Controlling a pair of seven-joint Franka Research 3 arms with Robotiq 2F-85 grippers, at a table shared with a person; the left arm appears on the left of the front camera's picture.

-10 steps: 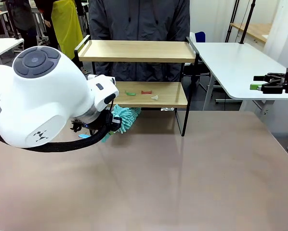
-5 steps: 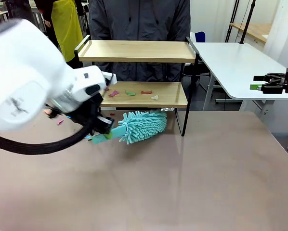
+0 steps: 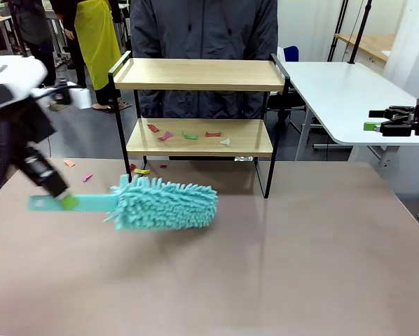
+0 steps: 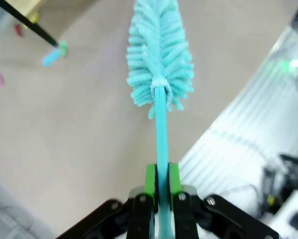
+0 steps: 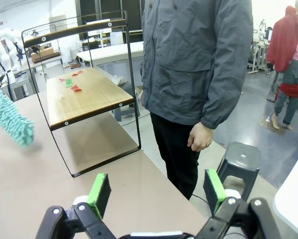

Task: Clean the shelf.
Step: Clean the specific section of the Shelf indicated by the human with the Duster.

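Several coloured scraps (image 3: 190, 136) on the shelf (image 3: 195, 73), beige tabletop (image 3: 279, 259) beneath

The right gripper (image 5: 156, 191) points its wide-apart green pads (image 5: 100, 191) at the shelf (image 5: 89, 102). Red and green scraps (image 5: 72, 84) lie on its lower board, and a grey-jacketed person (image 5: 194, 64) stands beside it.

small two-tier shelf (image 3: 199, 73): light wooden boards, thin black metal frame and legs, raised black rails at both ends. stands upright and level at 12 o'clock on the desk (image 3: 265, 266), right at its far edge. carries small coloured paper scraps (image 3: 188, 134) on the lower board, red, pink, green and white, scattered from its 9 o'clock end to past the middle.
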